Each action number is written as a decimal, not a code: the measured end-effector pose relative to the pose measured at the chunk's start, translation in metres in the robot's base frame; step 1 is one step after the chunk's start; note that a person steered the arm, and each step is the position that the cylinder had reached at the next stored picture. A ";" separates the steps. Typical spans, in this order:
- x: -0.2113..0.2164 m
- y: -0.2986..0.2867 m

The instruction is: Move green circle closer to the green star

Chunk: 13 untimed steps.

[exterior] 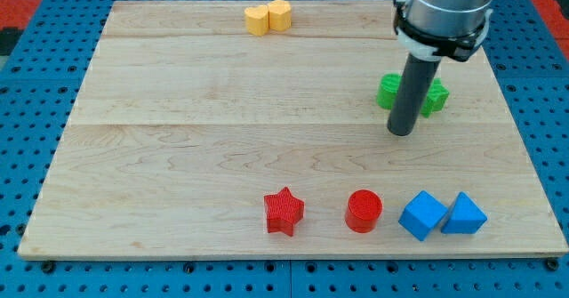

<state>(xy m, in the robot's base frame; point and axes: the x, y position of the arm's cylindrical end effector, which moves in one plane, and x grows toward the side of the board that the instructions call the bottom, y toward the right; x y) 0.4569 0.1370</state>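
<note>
Two green blocks (pixel 434 98) sit close together behind your tool's rod; shapes are hidden. My tip (pixel 402 132) rests just below them, holding nothing.

A single camera looks down at a slant from beyond the bottom edge of the wooden board (pixel 178 156), near enough that all four edges nearly fill the view

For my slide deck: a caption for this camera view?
My tip just below two touching green blocks, partly hidden by the rod.
</note>
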 end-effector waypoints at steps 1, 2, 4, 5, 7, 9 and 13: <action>-0.022 -0.029; -0.033 -0.087; -0.097 -0.092; -0.113 -0.031; -0.100 0.042; -0.090 0.017; -0.103 -0.017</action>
<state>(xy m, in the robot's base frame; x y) 0.3536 0.1196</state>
